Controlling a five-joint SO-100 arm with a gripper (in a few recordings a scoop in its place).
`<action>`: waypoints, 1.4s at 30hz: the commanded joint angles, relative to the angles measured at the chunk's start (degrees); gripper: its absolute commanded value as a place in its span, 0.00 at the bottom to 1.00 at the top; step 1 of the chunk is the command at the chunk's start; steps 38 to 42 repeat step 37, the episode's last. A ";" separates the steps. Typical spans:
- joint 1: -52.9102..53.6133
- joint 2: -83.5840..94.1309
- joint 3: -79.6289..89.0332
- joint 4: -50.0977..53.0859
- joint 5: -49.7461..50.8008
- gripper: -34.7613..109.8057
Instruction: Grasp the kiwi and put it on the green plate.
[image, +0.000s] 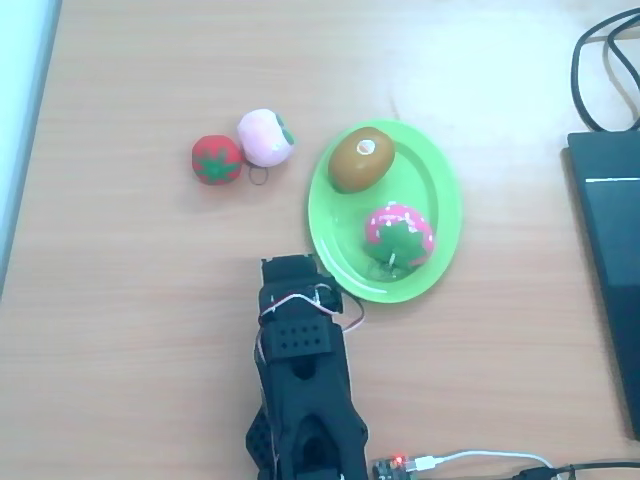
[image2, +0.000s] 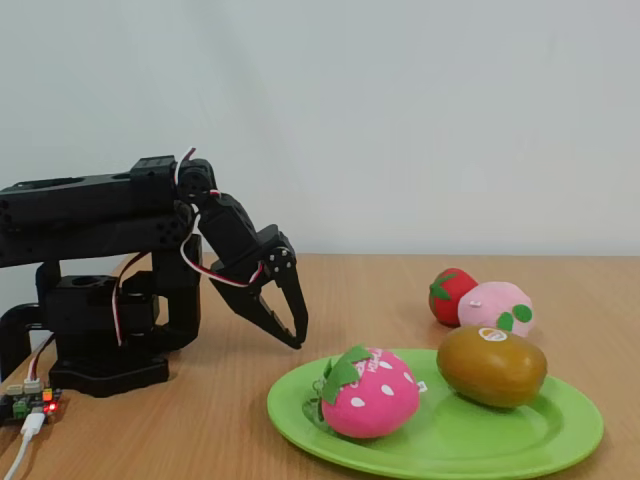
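Note:
The brown kiwi (image: 361, 160) (image2: 491, 366) lies on the lime-green plate (image: 435, 180) (image2: 450, 450), at its far end in the overhead view, with its white spot facing up. Nothing touches it. My black gripper (image2: 293, 340) hangs folded down near the arm's base, just off the plate's near-left rim and well short of the kiwi. Its fingertips meet and hold nothing. From overhead, the arm (image: 300, 330) covers the gripper.
A pink plush strawberry (image: 398, 233) (image2: 368, 393) shares the plate. A red tomato (image: 216, 160) (image2: 450, 295) and a pink peach (image: 265, 137) (image2: 495, 307) sit together on the wood table beyond the plate. A black device (image: 610, 250) and cables (image: 600, 60) lie at the right edge.

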 joint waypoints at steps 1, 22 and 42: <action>-0.35 1.23 0.26 1.23 0.79 0.21; -0.44 1.23 0.26 1.23 0.79 0.18; -0.79 1.23 0.26 1.23 0.35 0.18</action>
